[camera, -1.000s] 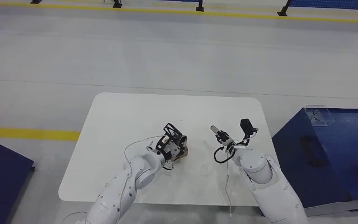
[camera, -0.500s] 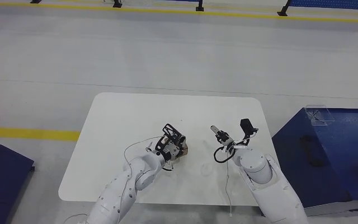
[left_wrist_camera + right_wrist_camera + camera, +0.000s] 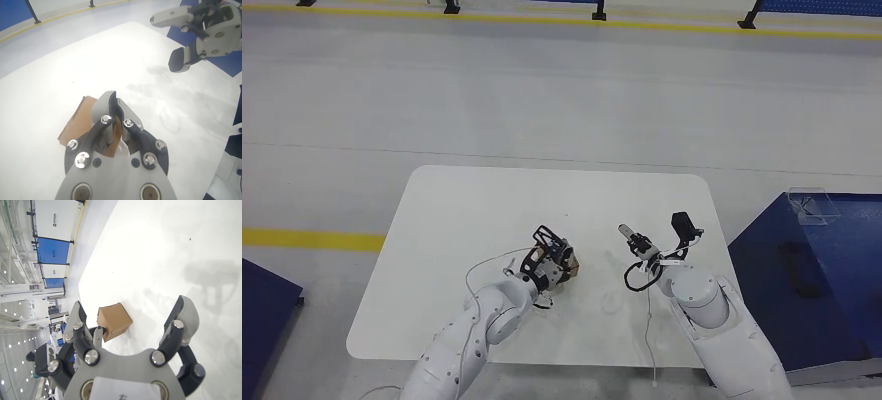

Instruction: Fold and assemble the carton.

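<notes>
The carton (image 3: 569,266), a small brown box, sits near the middle of the white counter (image 3: 462,220). The left gripper (image 3: 114,99) is on its near-left side, fingers clenched together over the cardboard. To the right, apart from the carton, the right gripper (image 3: 130,303) hovers with fingers spread. A blue cabinet (image 3: 827,285) stands by the counter's right edge.

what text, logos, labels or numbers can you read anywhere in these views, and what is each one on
White wall panel, right wrist view: a short brand logo, printed sideways; not quoted here.
Blue panel and lower white panel: similar logos, too small to read.
White label at the wrist: a black mark cut off by the picture's edge, unreadable.
Carton and table: no print.
</notes>
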Tool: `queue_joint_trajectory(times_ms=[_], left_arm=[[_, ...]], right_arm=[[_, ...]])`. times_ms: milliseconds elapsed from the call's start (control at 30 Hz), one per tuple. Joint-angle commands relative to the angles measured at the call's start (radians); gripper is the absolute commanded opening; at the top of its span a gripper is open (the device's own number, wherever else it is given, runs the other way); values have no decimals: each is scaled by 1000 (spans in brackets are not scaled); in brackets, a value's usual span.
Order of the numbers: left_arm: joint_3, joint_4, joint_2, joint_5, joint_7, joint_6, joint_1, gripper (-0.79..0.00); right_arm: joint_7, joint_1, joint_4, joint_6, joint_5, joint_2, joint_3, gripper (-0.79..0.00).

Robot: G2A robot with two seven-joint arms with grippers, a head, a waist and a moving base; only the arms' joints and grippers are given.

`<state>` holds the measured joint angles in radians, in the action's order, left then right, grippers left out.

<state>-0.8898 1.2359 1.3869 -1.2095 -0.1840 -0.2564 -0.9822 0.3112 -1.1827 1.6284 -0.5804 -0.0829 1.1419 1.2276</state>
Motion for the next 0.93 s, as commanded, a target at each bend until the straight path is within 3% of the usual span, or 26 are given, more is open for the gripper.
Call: queue_joint_trajectory(times_ms=[0, 200, 333, 367, 400, 500, 700, 767, 900], left_arm=[[3, -4, 4, 11, 16, 4, 3, -785], [-52, 91, -11, -34, 227, 15, -64, -785], [-115, 217, -34, -94, 331, 42, -176, -782], [-120, 226, -35, -95, 334, 45, -185, -231], [-112, 209, -33, -91, 329, 38, -168, -784], [-121, 229, -36, -96, 335, 46, -188, -744], [-120, 226, -35, -95, 333, 45, -185, -356], [-120, 226, -35, -95, 333, 45, -185, -274], [-120, 226, -35, -95, 333, 45, -185, -236]], right_arm=[[0, 0, 0, 0, 0, 0, 0, 0], [0, 0, 0, 0, 0, 0, 0, 0], [0, 0, 0, 0, 0, 0, 0, 0], [0, 0, 0, 0, 0, 0, 0, 0], [0, 0, 0, 0, 0, 0, 0, 0], [0, 0, 0, 0, 0, 0, 0, -1], [0, 0, 0, 0, 0, 0, 0, 0], [0, 0, 0, 0, 0, 0, 0, 0], [0, 0, 0, 0, 0, 0, 0, 0]])
